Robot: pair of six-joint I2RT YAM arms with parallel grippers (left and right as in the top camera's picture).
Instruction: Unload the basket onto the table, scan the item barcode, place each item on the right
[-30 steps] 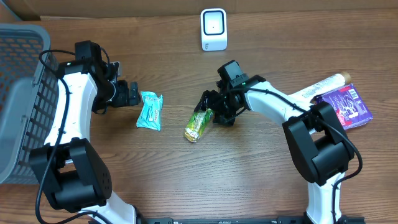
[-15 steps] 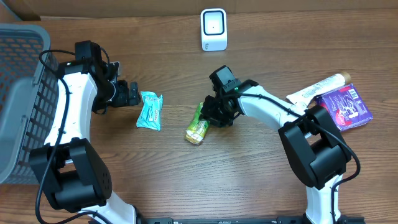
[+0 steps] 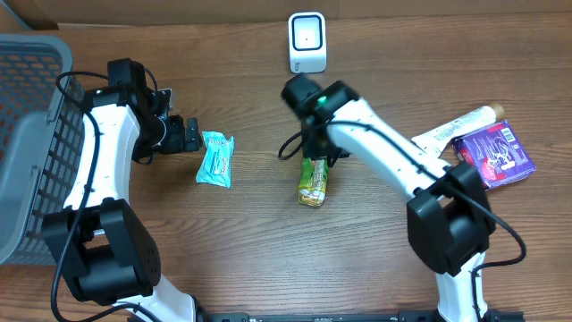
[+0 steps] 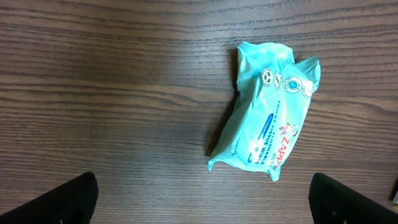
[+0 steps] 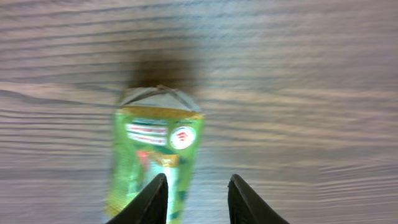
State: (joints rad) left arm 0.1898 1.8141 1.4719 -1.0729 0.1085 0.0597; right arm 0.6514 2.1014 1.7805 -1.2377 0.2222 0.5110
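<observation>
A green snack packet (image 3: 313,182) lies lengthwise below my right gripper (image 3: 314,156) in the middle of the table. In the right wrist view the packet (image 5: 158,146) lies below the left finger, not between the narrow jaws of the right gripper (image 5: 198,182), and it casts a dark shadow on the wood beyond it. No barcode shows on it. The white scanner (image 3: 307,42) stands at the back, apart from the packet. My left gripper (image 3: 189,134) is open beside a teal wipes packet (image 3: 215,158). That packet (image 4: 268,127) lies ahead of the wide-apart fingers (image 4: 68,199), untouched.
A grey mesh basket (image 3: 31,134) fills the left edge. A purple box (image 3: 496,152) and a cream tube (image 3: 458,127) lie at the right, behind the right arm's base. A cardboard edge runs along the back.
My right gripper narrowed onto the green packet and moved it right, turning it from slanted to lengthwise. The left arm and the teal packet have not moved.
</observation>
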